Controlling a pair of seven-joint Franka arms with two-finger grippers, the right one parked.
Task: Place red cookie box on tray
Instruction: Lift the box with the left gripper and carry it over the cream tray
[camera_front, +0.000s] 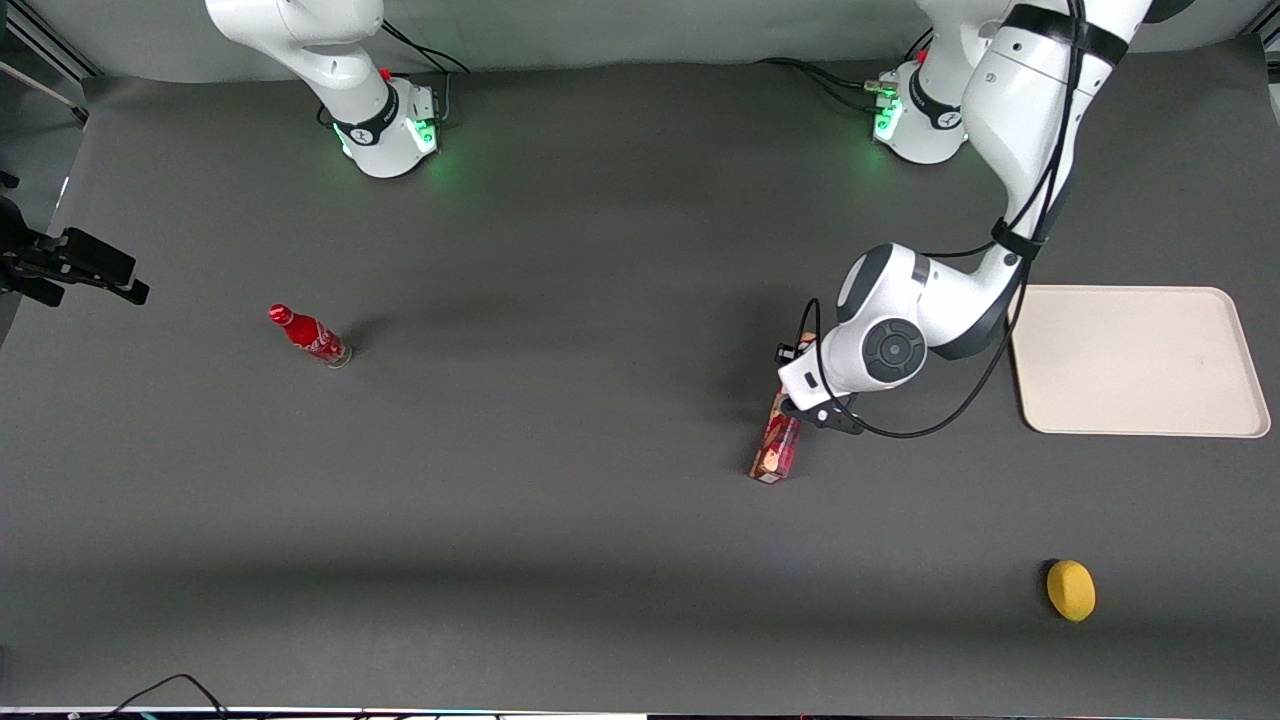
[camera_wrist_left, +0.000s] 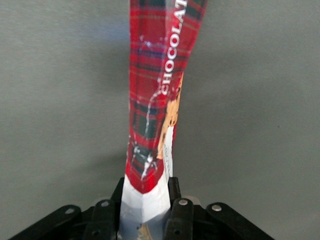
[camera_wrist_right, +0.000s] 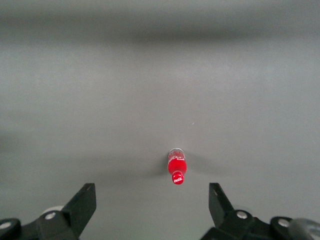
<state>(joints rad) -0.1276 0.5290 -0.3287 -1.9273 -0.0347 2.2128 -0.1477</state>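
Note:
The red cookie box (camera_front: 777, 448) is a long tartan-red carton with cookie pictures, and it sticks out from my gripper toward the front camera. My left gripper (camera_front: 798, 402) is shut on its white end. In the left wrist view the black fingers (camera_wrist_left: 176, 200) press both sides of the red cookie box (camera_wrist_left: 155, 100), with my gripper (camera_wrist_left: 145, 189) closed around the white panel. I cannot tell whether the box's free end touches the table. The tray (camera_front: 1140, 360), cream-white with a low rim, lies flat with nothing on it, beside my arm toward the working arm's end of the table.
A small red bottle (camera_front: 308, 335) stands toward the parked arm's end of the table, also seen as the bottle (camera_wrist_right: 176, 170) in the right wrist view. A yellow lemon (camera_front: 1070, 590) lies nearer the front camera than the tray.

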